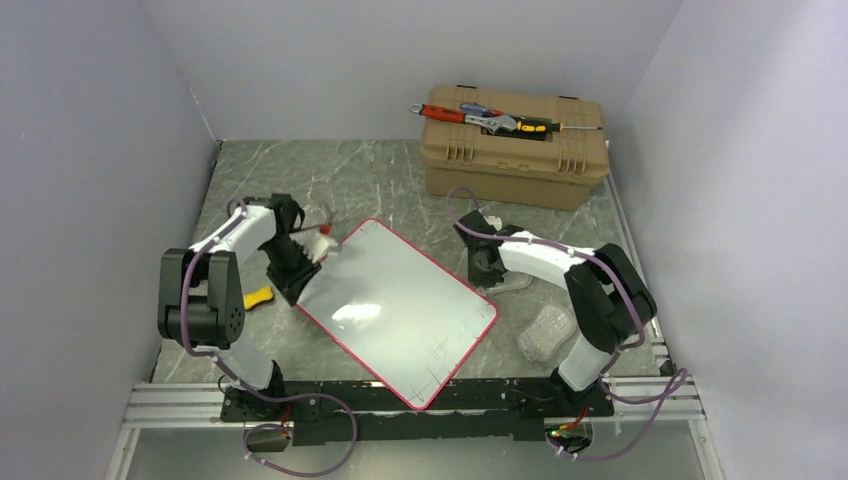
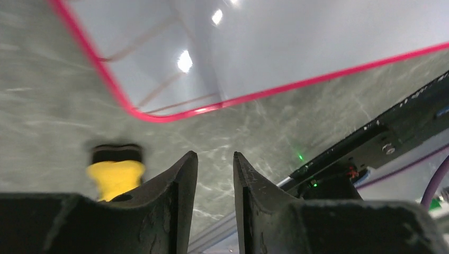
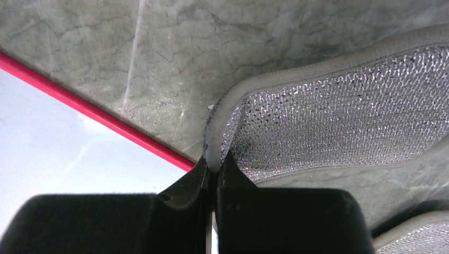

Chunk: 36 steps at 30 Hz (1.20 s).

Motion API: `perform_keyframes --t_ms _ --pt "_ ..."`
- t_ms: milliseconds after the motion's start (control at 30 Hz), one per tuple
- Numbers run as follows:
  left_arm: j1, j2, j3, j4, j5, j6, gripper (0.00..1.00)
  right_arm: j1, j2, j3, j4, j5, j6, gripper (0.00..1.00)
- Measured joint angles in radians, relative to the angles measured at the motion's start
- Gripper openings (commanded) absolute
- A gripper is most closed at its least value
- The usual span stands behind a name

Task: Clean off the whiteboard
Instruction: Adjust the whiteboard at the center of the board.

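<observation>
Silver mesh pad [image 3: 339, 111] pinched by right hand [image 3: 214, 165] | left hand [image 2: 213, 159] seemingly parted, empty | whiteboard [image 1: 400, 300] between them

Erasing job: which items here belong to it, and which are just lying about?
Job: red-rimmed glossy whiteboard; silver mesh pad, pinched by the right gripper.
Lying about: tan plastic toolbox, hand tools on its lid; second silver mesh pad; yellow object.
</observation>
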Motion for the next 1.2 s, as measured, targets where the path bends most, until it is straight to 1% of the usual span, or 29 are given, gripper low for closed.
perform_keyframes --t_ms 133,200,367,467,600,733,833,1000,1100,1133,1200 --pt "0.000 0.000 -0.144 0.011 -0.029 0.032 0.37 -0.006 0.052 0.054 -0.034 -0.008 -0.028 0.00" --pt "-0.001 0.000 -0.174 0.032 -0.046 0.032 0.37 -0.008 0.071 0.078 -0.053 -0.014 -0.037 0.00" --pt "-0.007 0.040 -0.188 0.138 -0.084 0.008 0.37 -0.014 0.095 0.103 -0.056 -0.022 -0.045 0.00" --pt "-0.024 0.088 -0.148 0.119 -0.108 -0.029 0.37 -0.017 0.087 0.090 -0.043 -0.032 -0.044 0.00" --pt "-0.070 0.175 -0.054 0.086 -0.144 -0.081 0.36 -0.022 0.031 0.014 0.035 -0.048 -0.024 0.00" --pt "-0.116 0.274 0.068 0.044 -0.167 -0.127 0.36 -0.022 -0.058 -0.108 0.156 -0.048 0.017 0.00" --pt "-0.145 0.346 0.173 0.017 -0.176 -0.155 0.35 0.005 -0.133 -0.204 0.240 -0.039 0.062 0.00" --pt "-0.175 0.456 0.351 -0.030 -0.191 -0.178 0.34 0.130 -0.232 -0.301 0.257 -0.008 0.149 0.00" --pt "-0.194 0.504 0.444 -0.040 -0.185 -0.180 0.34 0.231 -0.269 -0.327 0.243 -0.012 0.211 0.00" --pt "-0.206 0.531 0.501 -0.032 -0.170 -0.184 0.34 0.267 -0.275 -0.329 0.233 -0.017 0.230 0.00" --pt "-0.216 0.545 0.534 -0.032 -0.172 -0.183 0.34 0.314 -0.283 -0.328 0.202 0.003 0.249 0.00"
